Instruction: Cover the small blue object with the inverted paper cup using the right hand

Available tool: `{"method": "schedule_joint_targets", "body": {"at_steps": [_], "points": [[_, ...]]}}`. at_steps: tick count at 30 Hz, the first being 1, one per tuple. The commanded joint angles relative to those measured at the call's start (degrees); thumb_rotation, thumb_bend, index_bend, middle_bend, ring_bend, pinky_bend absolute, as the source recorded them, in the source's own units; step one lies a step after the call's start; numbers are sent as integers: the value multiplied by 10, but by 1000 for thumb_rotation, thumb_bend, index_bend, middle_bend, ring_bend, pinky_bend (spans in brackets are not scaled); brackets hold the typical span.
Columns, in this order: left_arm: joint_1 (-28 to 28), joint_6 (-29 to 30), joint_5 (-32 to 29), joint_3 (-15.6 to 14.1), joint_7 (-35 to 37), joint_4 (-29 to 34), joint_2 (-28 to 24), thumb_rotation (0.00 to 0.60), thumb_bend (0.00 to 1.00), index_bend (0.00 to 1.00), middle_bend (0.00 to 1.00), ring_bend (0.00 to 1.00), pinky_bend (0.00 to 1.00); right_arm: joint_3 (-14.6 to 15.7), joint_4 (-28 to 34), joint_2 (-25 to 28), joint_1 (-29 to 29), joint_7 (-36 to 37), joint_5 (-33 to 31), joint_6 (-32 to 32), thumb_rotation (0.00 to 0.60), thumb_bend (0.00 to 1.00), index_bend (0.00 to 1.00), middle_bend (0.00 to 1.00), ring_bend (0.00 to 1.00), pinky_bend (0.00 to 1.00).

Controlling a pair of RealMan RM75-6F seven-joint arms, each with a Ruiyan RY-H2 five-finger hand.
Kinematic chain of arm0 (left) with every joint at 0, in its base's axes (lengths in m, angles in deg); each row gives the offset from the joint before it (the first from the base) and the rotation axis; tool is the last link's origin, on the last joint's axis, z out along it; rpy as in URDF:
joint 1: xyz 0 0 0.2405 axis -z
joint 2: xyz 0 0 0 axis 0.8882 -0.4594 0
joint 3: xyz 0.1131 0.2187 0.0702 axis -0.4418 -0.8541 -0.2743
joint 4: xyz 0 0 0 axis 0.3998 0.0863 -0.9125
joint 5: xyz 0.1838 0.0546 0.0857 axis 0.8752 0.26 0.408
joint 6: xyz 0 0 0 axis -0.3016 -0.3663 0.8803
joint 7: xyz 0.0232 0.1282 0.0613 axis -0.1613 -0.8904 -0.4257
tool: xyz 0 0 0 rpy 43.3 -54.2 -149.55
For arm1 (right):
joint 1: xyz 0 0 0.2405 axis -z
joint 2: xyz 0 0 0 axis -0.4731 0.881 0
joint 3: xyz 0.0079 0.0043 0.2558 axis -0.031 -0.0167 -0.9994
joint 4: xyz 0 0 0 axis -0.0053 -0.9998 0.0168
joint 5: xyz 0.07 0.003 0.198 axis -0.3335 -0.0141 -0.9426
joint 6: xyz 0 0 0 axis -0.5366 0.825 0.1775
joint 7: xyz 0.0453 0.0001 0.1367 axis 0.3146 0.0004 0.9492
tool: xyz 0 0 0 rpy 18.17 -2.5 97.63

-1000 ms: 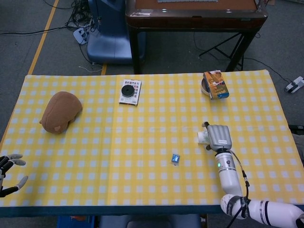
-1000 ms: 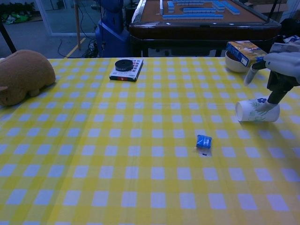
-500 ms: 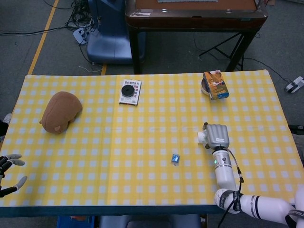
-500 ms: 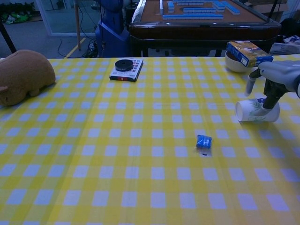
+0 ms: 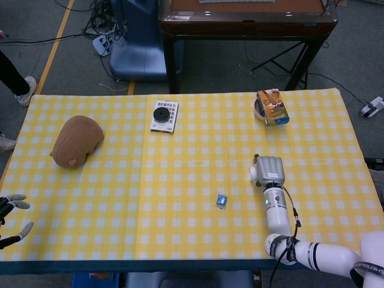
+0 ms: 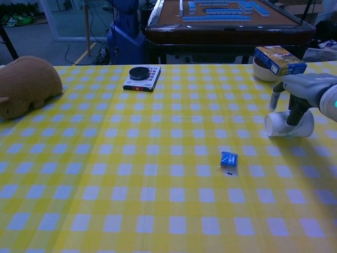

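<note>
1. Cups: one paper cup (image 6: pixel 288 124) lying on its side, right hand (image 6: pixel 305 89) over it, fingers touching; whether it grips, I cannot tell.
2. One small blue object (image 6: pixel 228 158) at its 8 o'clock, apart.
3. Left hand (image 5: pixel 9 219) spread, empty.

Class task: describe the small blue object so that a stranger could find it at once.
Start at the yellow checked tablecloth. Somewhat in front of its middle, right of centre, just left of the tipped paper cup under the right hand, lies the small blue object: tiny, crumpled, the only blue thing there.
</note>
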Motion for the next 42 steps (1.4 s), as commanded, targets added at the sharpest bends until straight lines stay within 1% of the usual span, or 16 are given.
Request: {"method": "schedule_joint_targets", "body": {"at_steps": [1,9,15,20,23,26,29,32,35,38,40,42], "points": [[0,0,1,0,1,0,0,600,264,512,322,287,591,1,-7,-6,-3,1,1,-3,600,4,362,1000,986,1000],[0,0,2,-1,8,0,-3,600,264,512,322,287,591,3,-26,-24,-11,-3,3,-2,600,7,379,1000,990,1000],[-1,0,3,-2,15,-1,-5,600,264,512,322,287,591,4,-35,-29,-11,1,9,0,600,20,487,1000,1000,1000],[-1,-1,4,-3,16,-1,-6,600,263,512,322,287,591,5,-38,-28,-7,11,18,1,600,34,533,1000,1000,1000],[0,-1,5,-3,17,-1,-6,600,264,512,322,287,591,4,-30,-23,-1,27,30,1,600,49,545,1000,1000,1000],[0,-3,5,-4,18,-1,-7,600,264,512,322,287,591,2,-5,-8,9,50,47,3,600,60,548,1000,1000,1000],[0,-4,6,-4,17,0,-7,600,264,512,322,287,591,-2,39,18,22,81,70,6,600,61,548,1000,1000,1000],[1,-4,7,-5,16,0,-7,600,264,512,322,287,591,-7,90,47,40,127,103,7,600,72,548,1000,1000,1000],[1,-5,8,-5,12,2,-6,600,264,512,322,287,591,-6,129,71,61,191,160,4,600,79,548,1000,1000,1000],[2,-5,12,-7,6,3,-5,600,264,512,322,287,591,1,149,85,86,276,225,-5,600,79,548,1000,1000,1000],[2,-6,14,-8,2,4,-4,600,264,512,322,287,591,8,153,89,103,347,271,-15,600,78,548,1000,1000,1000],[2,-7,14,-8,1,5,-4,600,264,512,322,287,591,13,152,90,116,408,304,-24,600,79,548,1000,1000,1000]]}}
